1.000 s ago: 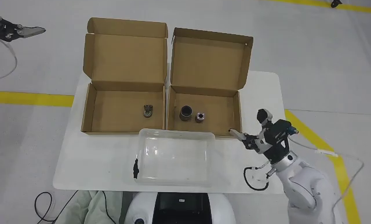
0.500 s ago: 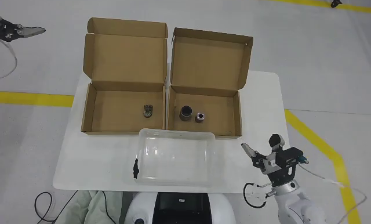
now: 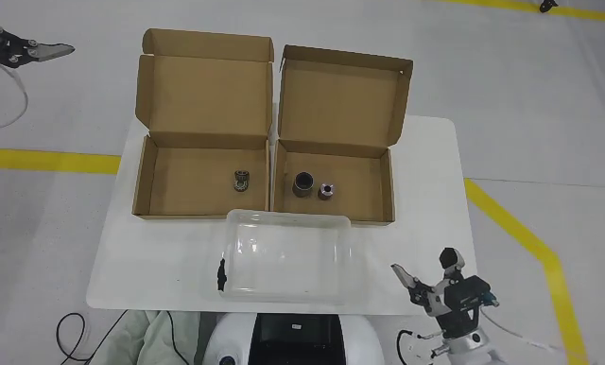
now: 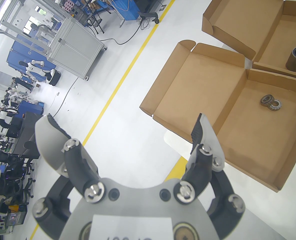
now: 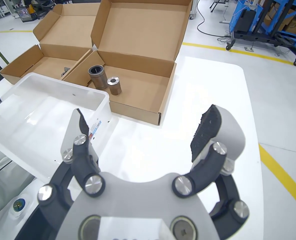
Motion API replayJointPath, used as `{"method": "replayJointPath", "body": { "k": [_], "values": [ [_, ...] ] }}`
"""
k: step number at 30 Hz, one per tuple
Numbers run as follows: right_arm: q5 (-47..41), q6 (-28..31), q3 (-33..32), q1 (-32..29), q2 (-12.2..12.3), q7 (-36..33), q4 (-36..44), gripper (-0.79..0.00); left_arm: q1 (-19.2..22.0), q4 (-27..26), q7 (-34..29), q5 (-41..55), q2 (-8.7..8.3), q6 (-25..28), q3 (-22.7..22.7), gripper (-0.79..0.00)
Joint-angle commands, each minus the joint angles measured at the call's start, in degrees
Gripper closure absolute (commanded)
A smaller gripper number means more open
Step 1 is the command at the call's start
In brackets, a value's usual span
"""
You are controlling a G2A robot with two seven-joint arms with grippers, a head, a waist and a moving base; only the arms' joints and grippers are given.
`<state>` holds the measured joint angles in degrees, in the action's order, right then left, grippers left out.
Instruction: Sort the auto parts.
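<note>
Inside the right box stand a sleeve and a plug, bearings lie in the left box; likely heavy, stiff, slick steel, best pinched across round sides; left gripper and right gripper both spread, empty.

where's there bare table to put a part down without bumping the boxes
Widest bare strip of table: between the right box and the table's right edge. A smaller patch lies left of the clear bin, in front of the left box. Boxes and bin crowd the middle.
</note>
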<state>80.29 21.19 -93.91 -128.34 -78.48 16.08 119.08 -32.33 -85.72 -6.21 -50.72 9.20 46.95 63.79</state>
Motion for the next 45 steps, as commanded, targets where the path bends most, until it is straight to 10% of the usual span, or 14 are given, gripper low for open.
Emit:
{"method": "replayJointPath", "body": {
  "k": [1, 45],
  "values": [
    [-0.06, -0.34, -0.02, -0.17, 0.06, 0.49, -0.65, -0.785, 0.0, 0.0, 0.0, 0.0, 0.0, 0.0, 0.0, -0.785],
    [-0.27, -1.39, -3.7, -6.05, 0.96, 6.94, 1.39, -0.785, 0.0, 0.0, 0.0, 0.0, 0.0, 0.0, 0.0, -0.785]
  ]
}}
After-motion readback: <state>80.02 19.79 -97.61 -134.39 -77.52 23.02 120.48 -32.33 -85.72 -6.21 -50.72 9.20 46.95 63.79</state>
